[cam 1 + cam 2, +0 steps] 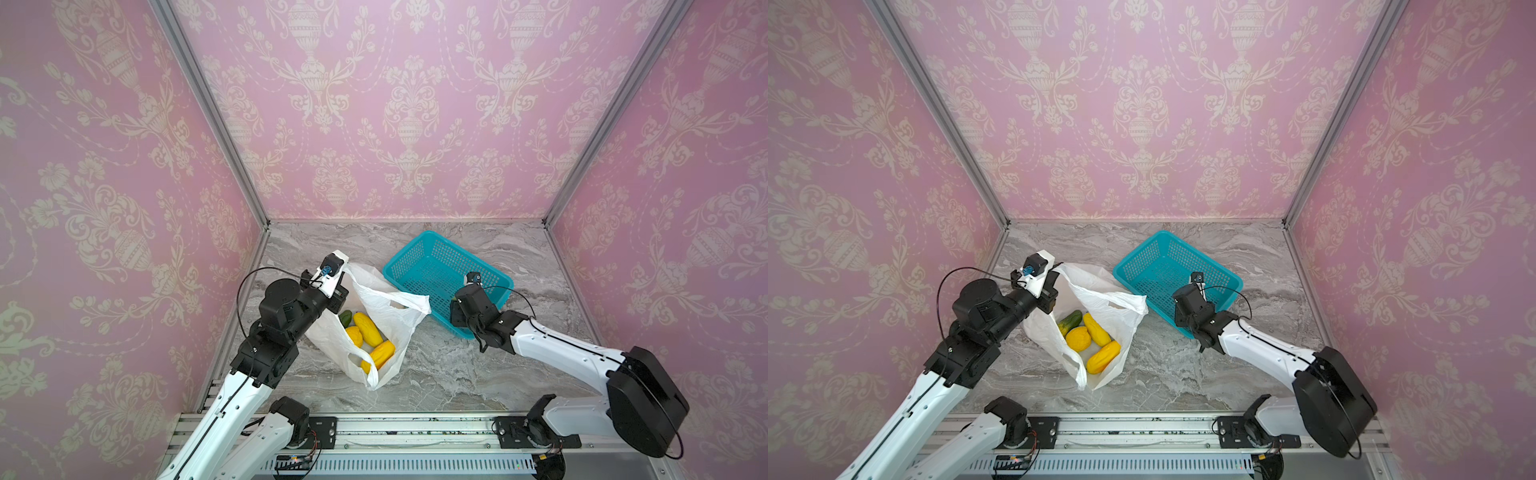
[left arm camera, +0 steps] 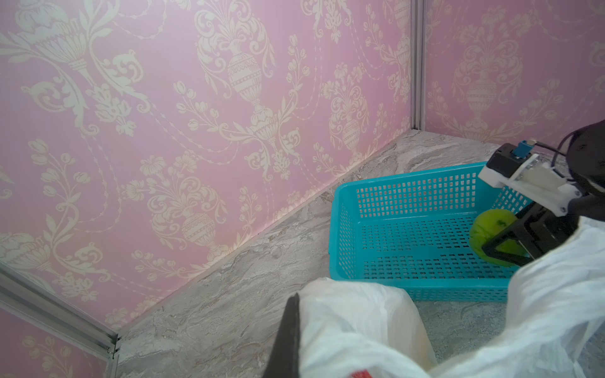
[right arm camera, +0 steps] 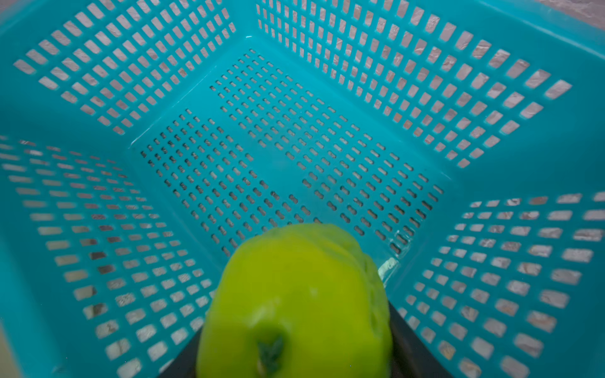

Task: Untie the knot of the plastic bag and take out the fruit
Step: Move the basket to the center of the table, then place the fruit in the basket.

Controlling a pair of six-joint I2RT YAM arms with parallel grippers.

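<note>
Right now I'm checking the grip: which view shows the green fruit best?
The right wrist view: the green fruit fills the foreground. The left wrist view shows it small, held in the right pincer. In both top views the right arm nearly hides it.

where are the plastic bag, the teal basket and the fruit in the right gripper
plastic bag [image 1: 405, 328]: a top view, crinkled side panel
teal basket [image 1: 407, 258]: a top view, mesh side wall
green fruit [image 3: 294, 301]: right wrist view, its skin
</note>
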